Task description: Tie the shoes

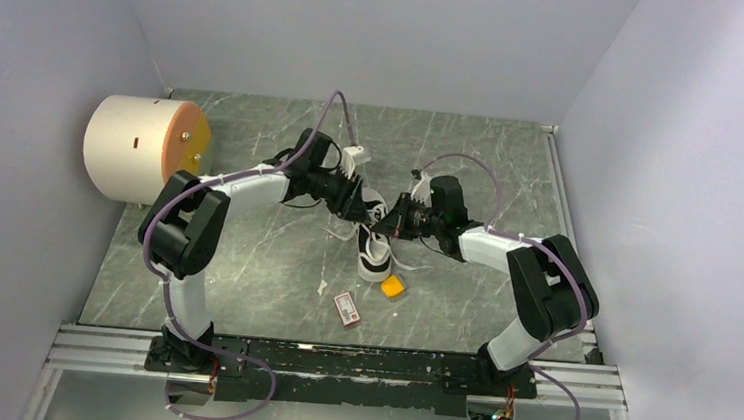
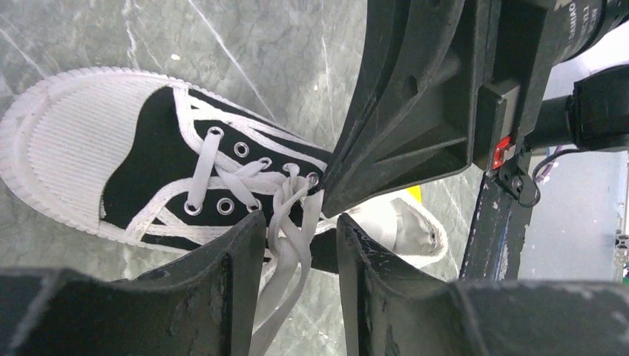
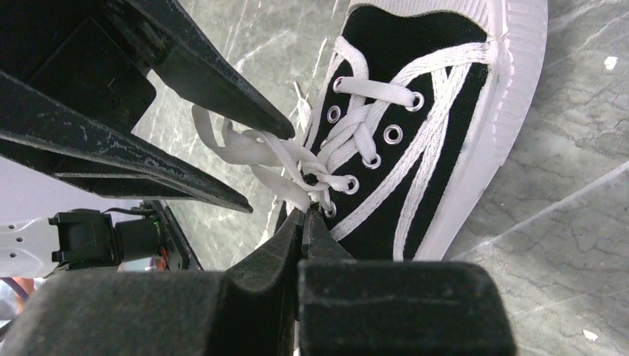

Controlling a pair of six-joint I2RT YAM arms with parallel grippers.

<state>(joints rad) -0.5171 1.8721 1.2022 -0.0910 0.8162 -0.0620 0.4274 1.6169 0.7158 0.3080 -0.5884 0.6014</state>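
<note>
Seen from above, the black-and-white canvas sneaker (image 1: 374, 255) lies mid-way across the green marbled surface (image 1: 244, 260), with both arms meeting over it. In the left wrist view, the left pincer (image 2: 300, 256) is partly open and the white laces (image 2: 285, 222) run loosely between its jaws. In the right wrist view, the right pincer (image 3: 305, 222) is pinched shut on those laces by the eyelets.

White arms (image 1: 250, 182) with black joints (image 1: 186, 230) trail lilac cables (image 1: 334, 97).

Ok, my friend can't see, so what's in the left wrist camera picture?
A black-and-white sneaker lies on a green marbled table, white toe to the left. Its white laces run between the open fingers of the left gripper at the bottom. The black right gripper reaches in from the top right to the top eyelets.
</note>
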